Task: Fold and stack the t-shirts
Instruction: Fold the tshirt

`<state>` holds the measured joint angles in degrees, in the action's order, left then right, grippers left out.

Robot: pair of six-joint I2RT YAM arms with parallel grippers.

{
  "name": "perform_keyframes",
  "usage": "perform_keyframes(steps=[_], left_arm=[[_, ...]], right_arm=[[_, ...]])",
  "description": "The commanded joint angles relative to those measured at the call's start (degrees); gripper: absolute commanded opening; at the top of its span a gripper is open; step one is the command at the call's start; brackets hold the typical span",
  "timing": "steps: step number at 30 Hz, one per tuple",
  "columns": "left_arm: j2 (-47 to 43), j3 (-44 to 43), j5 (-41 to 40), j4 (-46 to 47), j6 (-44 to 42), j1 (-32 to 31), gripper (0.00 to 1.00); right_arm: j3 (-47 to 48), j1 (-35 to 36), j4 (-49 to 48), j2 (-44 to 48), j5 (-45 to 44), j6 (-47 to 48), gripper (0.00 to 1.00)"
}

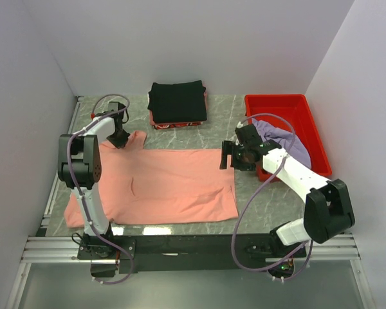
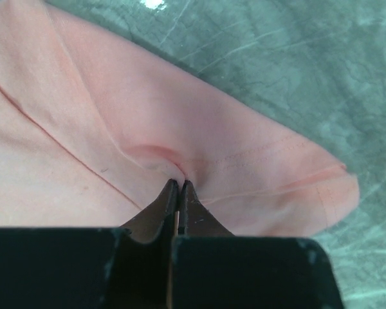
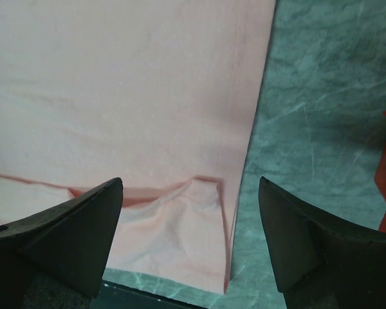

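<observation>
- Left tool (image 2: 180, 185) clamped on a sleeve of the pink shirt (image 1: 167, 187) (cloth puckers at its tips).
- Right tool (image 3: 190, 185) gaping wide over the shirt's edge, empty.

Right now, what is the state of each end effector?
Left end effector: closed, pinching the salmon-pink t-shirt at its sleeve.
Right end effector: open, holding nothing, above the same shirt's edge.
</observation>
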<state>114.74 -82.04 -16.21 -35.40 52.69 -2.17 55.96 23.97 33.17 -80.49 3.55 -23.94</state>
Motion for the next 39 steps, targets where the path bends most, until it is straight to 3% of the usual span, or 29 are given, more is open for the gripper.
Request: perform_keyframes(steps=[1, 9, 30, 39], left_arm=[[-5.31, -1.98, 1.09, -0.99, -3.29, 0.33, 0.03], [-4.96, -3.74, 0.74, -2.40, -4.61, 1.03, 0.01], [-15.16, 7.95, 6.45, 4.02, -5.49, 5.51, 0.01], [-18.67, 10.76, 7.15, 4.90, -5.31, 6.30, 0.01]], right_arm=[[3.97, -0.50, -0.82, -2.04, -3.02, -0.93, 0.92], [8.36, -1.38, -1.53, -8.45, -7.51, -3.21, 0.92], [34.73, -3.05, 1.72, -36.23, -22.09, -9.71, 0.83], [30.87, -3.14, 0.06, -37.90, -22.62, -11.39, 0.76]])
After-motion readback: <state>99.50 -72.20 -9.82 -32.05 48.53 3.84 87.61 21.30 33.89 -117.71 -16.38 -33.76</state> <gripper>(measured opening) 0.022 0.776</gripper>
